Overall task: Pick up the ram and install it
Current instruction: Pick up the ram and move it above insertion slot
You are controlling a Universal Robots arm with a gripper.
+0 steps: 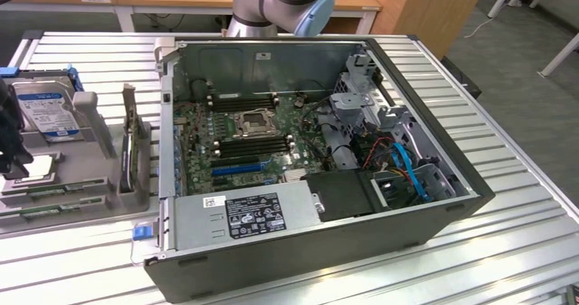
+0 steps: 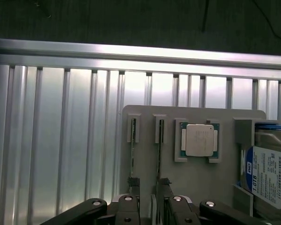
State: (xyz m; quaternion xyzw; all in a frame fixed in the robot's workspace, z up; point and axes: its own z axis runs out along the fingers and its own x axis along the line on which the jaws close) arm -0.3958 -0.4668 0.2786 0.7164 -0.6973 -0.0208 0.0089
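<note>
Your black two-fingered gripper (image 2: 147,185) is over the flat grey parts tray (image 2: 145,115), jaws only a little apart with nothing in them. The ram is right under you: two long, narrow green circuit-board sticks, the first stick (image 2: 132,150) and the second stick (image 2: 159,150), standing on edge in side-by-side slots of that tray. Each one runs up to one of your fingertips (image 2: 132,182). Whether metal meets board, I can't tell. Just beside the second stick, the square silver processor chip (image 2: 199,139) lies flat in its own pocket. Next along is the boxy silver hard drive (image 2: 271,173), where you can read "WD" on the blue band of its label and "1.0TB" on the white. In the exterior view the tray sits at that view's left on the ribbed aluminium table (image 1: 506,183), with your gripper's dark body hanging over it at the picture's edge. A dark board (image 1: 131,152) stands upright in a grey stand between the tray and the case. The open black tower computer case (image 1: 362,251) lies on its side, the green motherboard (image 1: 262,135) exposed, with black memory slots (image 1: 257,146) on either side of the processor socket. The silver power supply (image 1: 244,217) at the case's near end carries a black-and-white label, its print too small to read.
</note>
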